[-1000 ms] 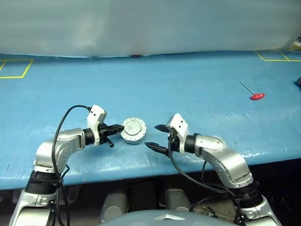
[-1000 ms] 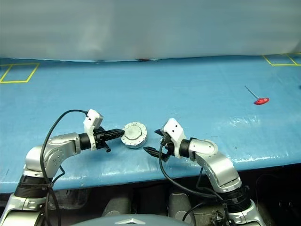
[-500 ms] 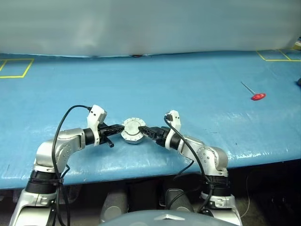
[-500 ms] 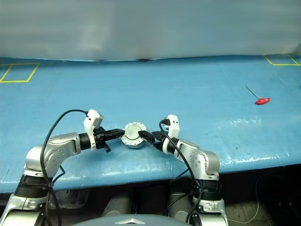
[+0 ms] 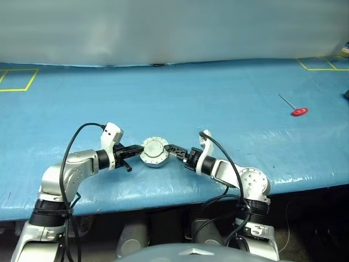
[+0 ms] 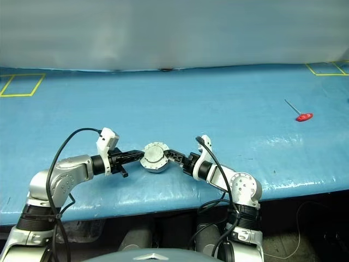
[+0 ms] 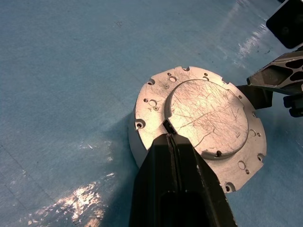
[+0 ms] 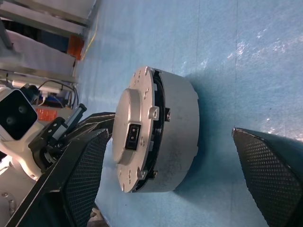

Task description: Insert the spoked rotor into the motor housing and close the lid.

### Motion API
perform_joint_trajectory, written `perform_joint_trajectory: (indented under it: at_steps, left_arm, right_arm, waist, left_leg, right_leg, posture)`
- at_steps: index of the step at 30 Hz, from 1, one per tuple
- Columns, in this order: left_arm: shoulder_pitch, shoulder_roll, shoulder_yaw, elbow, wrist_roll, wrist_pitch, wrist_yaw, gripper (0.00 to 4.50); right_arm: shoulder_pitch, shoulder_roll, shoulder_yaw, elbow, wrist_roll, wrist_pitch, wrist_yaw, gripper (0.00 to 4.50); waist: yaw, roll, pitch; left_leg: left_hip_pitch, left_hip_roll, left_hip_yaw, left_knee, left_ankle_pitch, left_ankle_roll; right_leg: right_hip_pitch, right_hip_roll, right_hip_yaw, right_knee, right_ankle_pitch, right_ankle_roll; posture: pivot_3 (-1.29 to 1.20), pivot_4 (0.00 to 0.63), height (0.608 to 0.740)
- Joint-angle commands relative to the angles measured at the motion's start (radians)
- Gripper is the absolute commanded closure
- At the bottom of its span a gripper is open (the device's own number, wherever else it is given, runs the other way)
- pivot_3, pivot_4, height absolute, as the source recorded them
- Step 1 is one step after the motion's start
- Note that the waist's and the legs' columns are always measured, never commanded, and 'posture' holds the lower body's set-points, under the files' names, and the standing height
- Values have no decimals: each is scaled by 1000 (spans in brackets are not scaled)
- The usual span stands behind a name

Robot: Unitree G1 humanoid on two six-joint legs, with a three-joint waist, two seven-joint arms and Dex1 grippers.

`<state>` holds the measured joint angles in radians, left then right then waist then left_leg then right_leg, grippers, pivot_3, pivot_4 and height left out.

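One round silver-grey metal motor housing [image 5: 155,152] sits on the blue-covered worktop [image 5: 218,103] near its front edge, between the two arms. Its one lid [image 7: 208,118], a plain scratched silver disc with small holes around the flange, lies down over the housing's top; from the side a narrow dark seam shows between lid and housing wall. The left pincer [image 7: 169,137] has its two black fingers pressed together, their joined tips resting on the lid's flange at the edge of the raised centre disc. The right pincer [image 8: 175,175] has its two black mesh-textured fingers spread wide apart, one on each side of the housing, with a gap visible between each finger and the metal; in the head views it reaches in from the housing's right. Well apart, far to the right on the worktop, lies one small tool [image 5: 294,108] with a red head and thin metal shaft. Two yellow taped outlines mark the worktop's far corners.
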<state>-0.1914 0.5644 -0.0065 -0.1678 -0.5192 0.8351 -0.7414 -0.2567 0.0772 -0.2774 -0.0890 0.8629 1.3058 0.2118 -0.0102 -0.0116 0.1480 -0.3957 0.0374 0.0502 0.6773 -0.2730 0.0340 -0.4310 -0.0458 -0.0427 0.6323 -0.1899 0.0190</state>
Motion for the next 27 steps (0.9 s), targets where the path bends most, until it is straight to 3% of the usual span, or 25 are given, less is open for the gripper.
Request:
perform_joint_trajectory:
  at_steps: [1, 27]
  left_arm:
    - [29, -6, -43, 21, 18, 20, 3, 4500]
    - [40, -12, -48, 19, 19, 15, 4, 4500]
  right_arm:
    - [5, 68, -18, 0, 72, 40, -22, 51]
    - [39, 143, 26, 62, 385, -10, -231, 51]
  waist:
    - [0, 1, 0]
    - [0, 2, 0]
  left_leg:
    - [0, 0, 0, 0, 0, 0]
    - [-2, 0, 0, -1, -1, 3]
  right_leg:
    - [0, 0, 0, 0, 0, 0]
    - [1, 0, 0, -5, 2, 3]
  posture:
    - [0, 150, 740]
    - [0, 150, 740]
